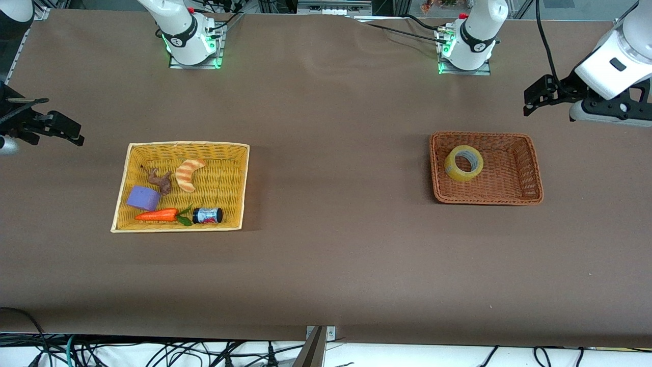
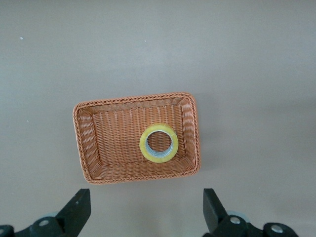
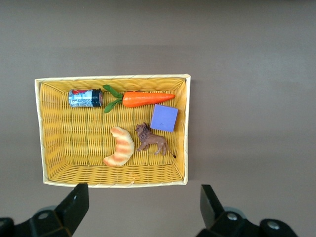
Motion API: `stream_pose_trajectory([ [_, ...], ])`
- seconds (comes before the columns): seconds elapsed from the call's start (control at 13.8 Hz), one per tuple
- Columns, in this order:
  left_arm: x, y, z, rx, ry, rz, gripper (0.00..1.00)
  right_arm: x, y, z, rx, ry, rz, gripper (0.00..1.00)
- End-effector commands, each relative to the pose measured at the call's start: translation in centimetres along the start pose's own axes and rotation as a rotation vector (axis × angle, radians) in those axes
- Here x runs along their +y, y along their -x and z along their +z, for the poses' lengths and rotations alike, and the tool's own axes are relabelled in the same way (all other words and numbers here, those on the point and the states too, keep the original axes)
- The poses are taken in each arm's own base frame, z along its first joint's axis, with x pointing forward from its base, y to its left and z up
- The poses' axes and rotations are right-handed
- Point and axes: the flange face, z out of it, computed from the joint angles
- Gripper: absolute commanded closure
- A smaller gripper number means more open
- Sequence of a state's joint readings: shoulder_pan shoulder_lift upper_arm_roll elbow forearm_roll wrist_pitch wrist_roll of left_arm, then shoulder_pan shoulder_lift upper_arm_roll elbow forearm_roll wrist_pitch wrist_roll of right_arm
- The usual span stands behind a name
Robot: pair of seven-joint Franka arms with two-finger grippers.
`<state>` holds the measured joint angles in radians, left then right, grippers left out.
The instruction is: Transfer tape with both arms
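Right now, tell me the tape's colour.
Translucent yellow tape, grey-white core; clearest in left wrist view.

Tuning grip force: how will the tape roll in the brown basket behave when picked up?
The tape lies flat in the brown basket, so it is unlikely to tip or roll if nudged. Its round core suggests it is probably stiff. The glossy outer face could be slippery; gripping through the open hole looks safer.

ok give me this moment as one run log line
tape: in brown basket | left gripper: open, up beside basket | right gripper: open, waiting

Two baskets (image 1: 486, 199) (image 1: 178, 227), one tape (image 1: 463, 163), five small items (image 1: 178, 196)
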<state>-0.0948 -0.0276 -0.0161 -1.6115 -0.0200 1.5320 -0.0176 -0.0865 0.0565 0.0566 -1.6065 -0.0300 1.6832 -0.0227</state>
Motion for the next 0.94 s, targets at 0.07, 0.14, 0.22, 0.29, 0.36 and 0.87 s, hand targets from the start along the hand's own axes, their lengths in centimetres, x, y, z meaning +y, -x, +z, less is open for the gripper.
stream_pose_trajectory([
  [0.07, -0.5, -0.9, -0.6, 0.002, -0.007, -0.023, 0.0, 0.1, -0.1, -0.7, 0.008, -0.018, 0.0, 0.0],
  [0.14, -0.3, -0.8, -0.7, 0.003, -0.007, -0.018, 0.0, 0.1, -0.1, -0.6, 0.006, -0.018, 0.0, 0.0],
  [0.22, -0.3, -0.9, -0.9, 0.008, -0.007, -0.017, 0.0, 0.1, -0.1, -0.6, 0.006, -0.019, 0.0, 0.0],
  [0.29, -0.2, -1.0, -0.9, 0.008, -0.007, -0.017, 0.0, 0.1, -0.1, -0.6, 0.006, -0.018, 0.0, 0.0],
  [0.36, 0.0, -1.0, -0.9, 0.008, -0.01, -0.014, 0.0, 0.1, -0.1, -0.7, 0.008, -0.019, 0.001, 0.0],
  [0.87, -0.8, -1.4, 0.6, 0.002, -0.009, -0.025, 0.0, 0.1, -0.1, -0.7, 0.006, -0.019, 0.001, 0.0],
])
